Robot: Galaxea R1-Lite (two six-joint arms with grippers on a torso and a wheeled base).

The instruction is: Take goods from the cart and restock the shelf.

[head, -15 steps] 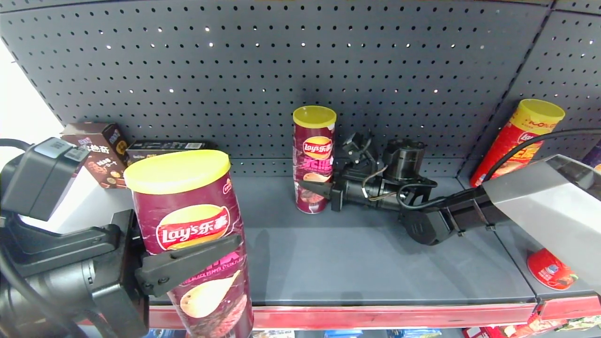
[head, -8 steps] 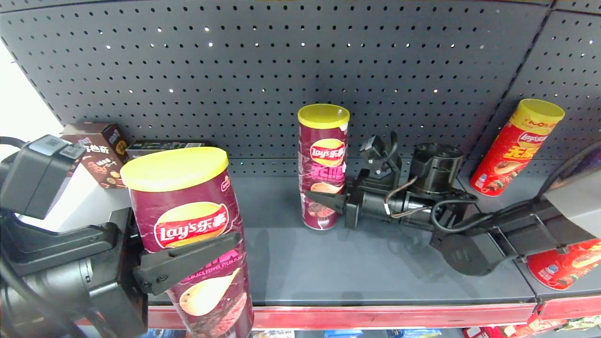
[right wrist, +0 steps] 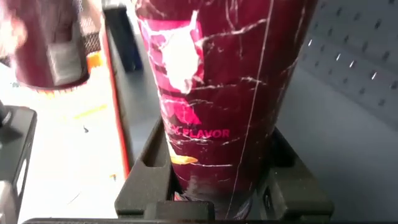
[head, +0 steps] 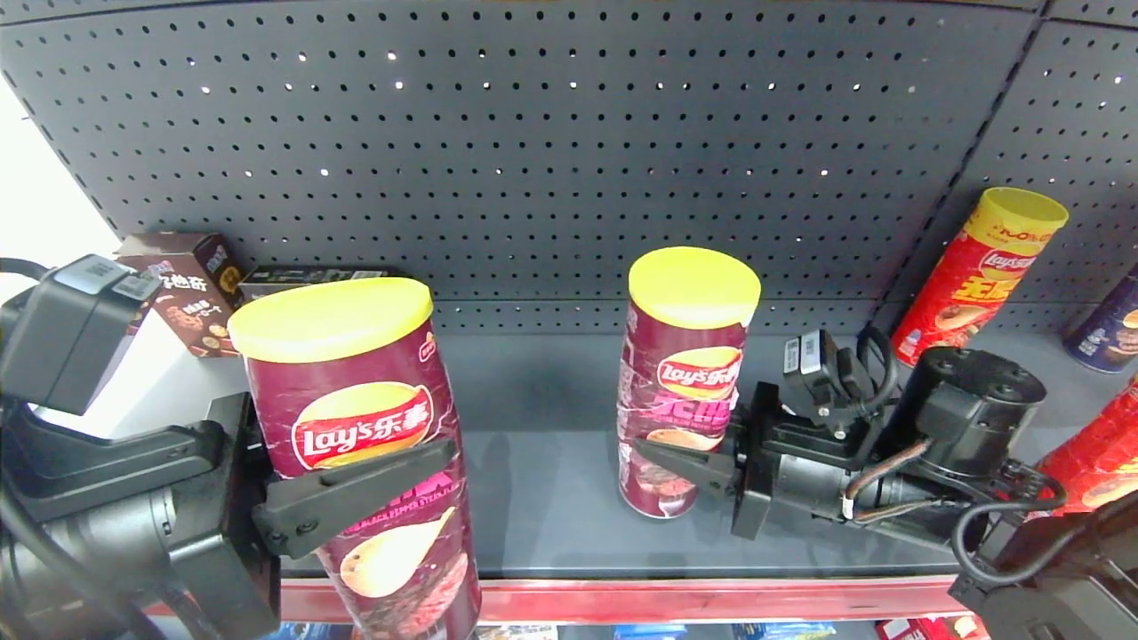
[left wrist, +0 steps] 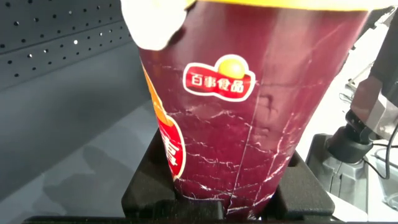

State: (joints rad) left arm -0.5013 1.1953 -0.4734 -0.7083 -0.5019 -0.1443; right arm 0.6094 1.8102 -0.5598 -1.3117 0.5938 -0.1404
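Note:
Two purple chip cans with yellow lids are in my grippers. My left gripper [head: 369,502] is shut on one can [head: 356,418] at the left, held upright in front of the shelf's red front edge [head: 640,597]. In the left wrist view that can [left wrist: 249,118] stands between the jaws. My right gripper [head: 685,467] is shut on the lower part of the other can [head: 686,373], upright over the middle of the grey shelf [head: 542,498], near its front. The right wrist view has this can [right wrist: 224,99] clamped between the jaws. Whether its base touches the shelf I cannot tell.
A perforated back panel [head: 533,133] closes the shelf. Brown boxes [head: 191,284] lie at the back left. A red can [head: 978,267] leans against the panel at the right, with another red can [head: 1098,449] and a dark can [head: 1107,324] at the right edge.
My right arm has drawn its purple can from the back of the shelf towards the front and to the right. The left arm with its can has stayed put.

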